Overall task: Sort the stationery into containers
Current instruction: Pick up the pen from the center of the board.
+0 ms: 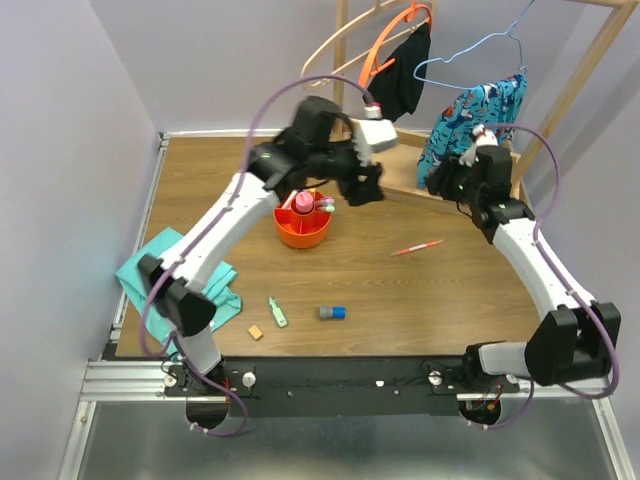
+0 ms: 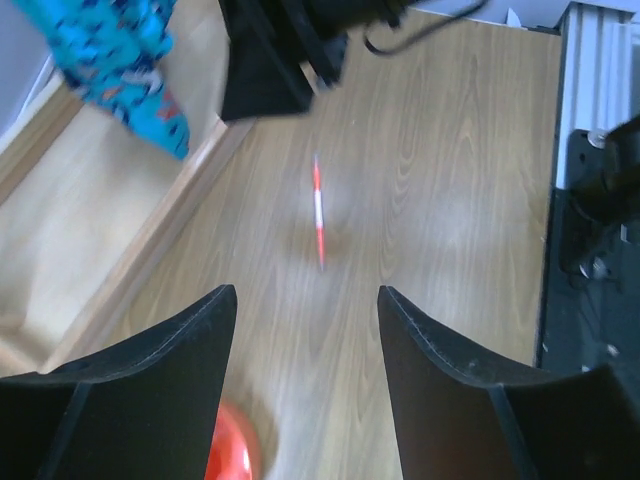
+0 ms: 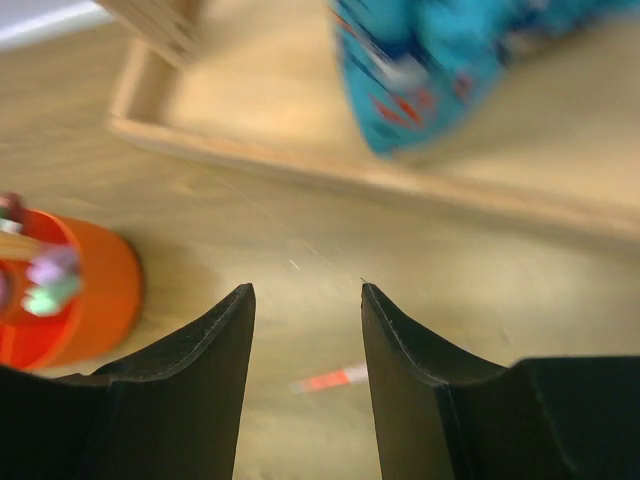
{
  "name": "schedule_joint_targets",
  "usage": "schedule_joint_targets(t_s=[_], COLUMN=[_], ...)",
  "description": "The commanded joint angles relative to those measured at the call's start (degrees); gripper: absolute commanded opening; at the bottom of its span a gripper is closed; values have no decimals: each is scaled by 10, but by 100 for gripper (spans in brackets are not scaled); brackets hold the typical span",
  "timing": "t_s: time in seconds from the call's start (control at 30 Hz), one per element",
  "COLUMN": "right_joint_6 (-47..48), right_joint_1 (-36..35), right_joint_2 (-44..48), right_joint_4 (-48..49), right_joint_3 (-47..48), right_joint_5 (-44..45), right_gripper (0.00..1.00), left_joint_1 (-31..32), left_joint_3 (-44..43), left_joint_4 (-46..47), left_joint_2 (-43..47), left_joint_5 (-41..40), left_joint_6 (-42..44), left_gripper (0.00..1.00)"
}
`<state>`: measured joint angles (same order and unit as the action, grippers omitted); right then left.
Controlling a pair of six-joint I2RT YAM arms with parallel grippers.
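The round orange organiser (image 1: 302,225) stands mid-table with several pastel items in it; its side shows at the left (image 3: 90,300) of the right wrist view. A thin white marker with red ends (image 1: 417,247) lies right of it, also seen as a blurred marker (image 2: 318,212) and a marker end (image 3: 330,380). A green highlighter (image 1: 277,312), a blue-grey piece (image 1: 332,313) and a tan cube (image 1: 256,332) lie near the front. My left gripper (image 2: 306,300) is open and empty, high beside the organiser. My right gripper (image 3: 305,295) is open and empty above the marker.
A teal folded cloth (image 1: 155,270) lies at the left edge under the left arm. A wooden clothes rack base (image 1: 405,175) with hanging garments, among them a blue patterned one (image 1: 470,120), stands at the back right. Purple cables loop over both arms.
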<state>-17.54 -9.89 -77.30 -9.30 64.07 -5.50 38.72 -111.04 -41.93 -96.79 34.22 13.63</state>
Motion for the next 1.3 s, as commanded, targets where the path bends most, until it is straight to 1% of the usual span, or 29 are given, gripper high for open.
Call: schedule_joint_targets(t_s=[0.0, 0.03, 0.1, 0.13, 0.17, 0.23, 0.33, 0.4, 0.43, 0.57, 0.63, 0.93, 1.07, 1.27], right_joint_6=[-2, -6, -27, -35, -45, -71, -92, -99, -100, -96, -95, -101, -106, -120], right_joint_1=[71, 77, 95, 96, 114, 123, 126, 132, 134, 138, 140, 153, 159, 169], right_joint_2=[117, 132, 166, 175, 186, 210, 236, 250, 256, 261, 263, 271, 278, 281], right_joint_4=[-134, -139, -165, -178, -201, -222, -246, -249, -249, -247, -243, -238, -237, -233], right_joint_3=[-61, -67, -77, -77, -78, -85, -97, -106, -110, -115, -116, -129, -140, -156], right_joint_5=[32, 52, 84, 114, 131, 172, 194, 192, 186, 166, 150, 125, 121, 109], right_gripper=[55, 54, 52, 50, 48, 48, 48, 49, 53, 59, 61, 63, 63, 63], left_joint_1=[99, 110, 138, 144, 158, 166, 172, 172, 172, 170, 167, 158, 148, 139], left_joint_3=[-99, -118, -162, -169, -175, -198, -219, -220, -220, -223, -227, -257, -257, -255], left_joint_4=[-4, -3, 1, 15, 22, 38, 54, 62, 67, 77, 84, 94, 84, 84], left_joint_2=[-133, -177, -218, -250, -264, -311, -364, -382, -398, -431, -451, -506, -518, -530], left_joint_5=[-133, -138, -159, -162, -162, -166, -156, -159, -163, -165, -172, -177, -176, -201], left_joint_6=[12, 6, 1, -7, -7, -9, 3, 14, 23, 50, 44, 25, 12, 11], left_gripper=[68, 68, 68, 68, 67, 67, 66, 66, 66, 67, 68, 72, 69, 65])
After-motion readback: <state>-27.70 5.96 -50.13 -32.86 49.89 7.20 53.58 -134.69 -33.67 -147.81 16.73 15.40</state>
